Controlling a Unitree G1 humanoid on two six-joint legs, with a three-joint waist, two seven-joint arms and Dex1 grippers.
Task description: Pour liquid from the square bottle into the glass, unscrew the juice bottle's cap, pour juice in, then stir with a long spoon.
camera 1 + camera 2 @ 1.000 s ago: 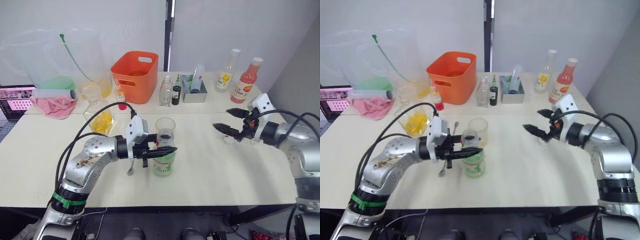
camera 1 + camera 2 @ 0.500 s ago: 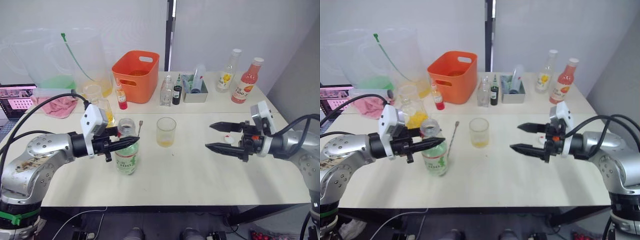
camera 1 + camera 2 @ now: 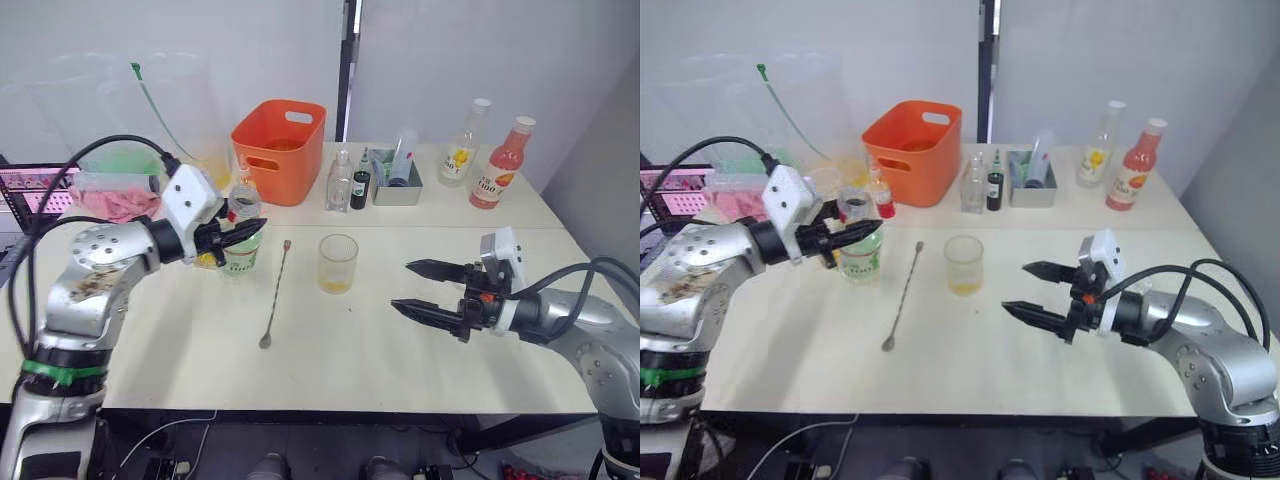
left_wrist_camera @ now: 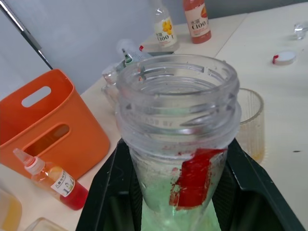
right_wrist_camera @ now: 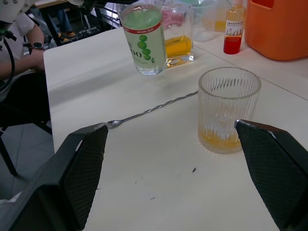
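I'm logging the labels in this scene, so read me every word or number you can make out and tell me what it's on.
"C100": pink bottle, clear in the left wrist view.
"100": yellow-labelled bottle, beside it.
"00": juice bottle, whose label is partly turned away; the left end effector holds this bottle.
Small red-liquid dropper bottle: label print too small to read.
Other small bottles by the orange bin: unreadable.

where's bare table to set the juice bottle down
Bare table lies along the front edge, left of the long spoon, and between the spoon and the glass. Another free patch sits in front of the glass, up to the open right pincer. The back row is crowded: orange bin, small bottles, tray, two tall bottles.
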